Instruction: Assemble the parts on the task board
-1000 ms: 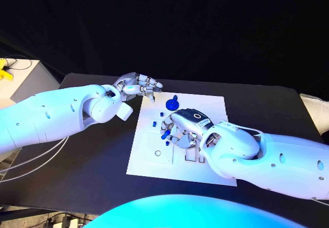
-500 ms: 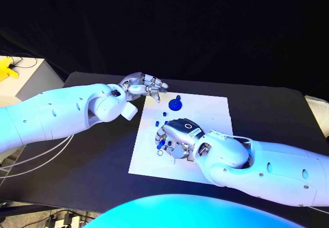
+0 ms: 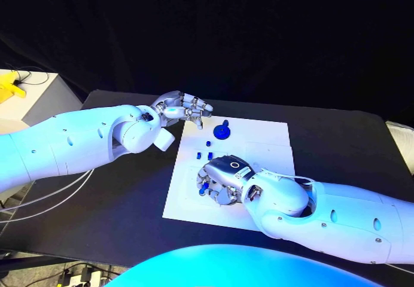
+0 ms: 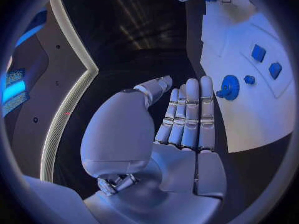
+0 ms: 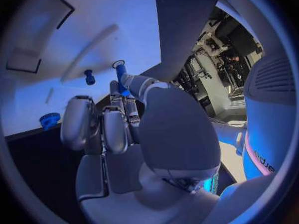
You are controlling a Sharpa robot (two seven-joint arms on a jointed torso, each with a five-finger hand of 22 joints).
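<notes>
The white task board (image 3: 259, 149) lies mid-table. My right hand (image 3: 221, 179) hovers low over its near-left part and pinches a slim blue peg (image 5: 120, 77) between thumb and a finger; the peg's tip (image 3: 203, 186) points down at the board (image 5: 93, 35). A short blue peg (image 5: 89, 77) stands on the board close by. A blue gear (image 3: 222, 131) sits near the far edge, with small blue pieces (image 3: 209, 143) in front of it. My left hand (image 3: 181, 107) floats beyond the far-left corner, fingers straight, holding nothing; the left wrist view shows that hand (image 4: 184, 124), the gear (image 4: 230, 87) and two blue blocks (image 4: 258, 52).
Black table (image 3: 121, 197) surrounds the board. A pale cabinet (image 3: 26, 95) with a yellow item stands off the table's far-left side. Rectangular recesses (image 5: 25, 59) mark the board near my right hand.
My right hand has moved toward the board's near-left side, carrying the blue peg lower over it. The left hand has stayed almost where it was.
</notes>
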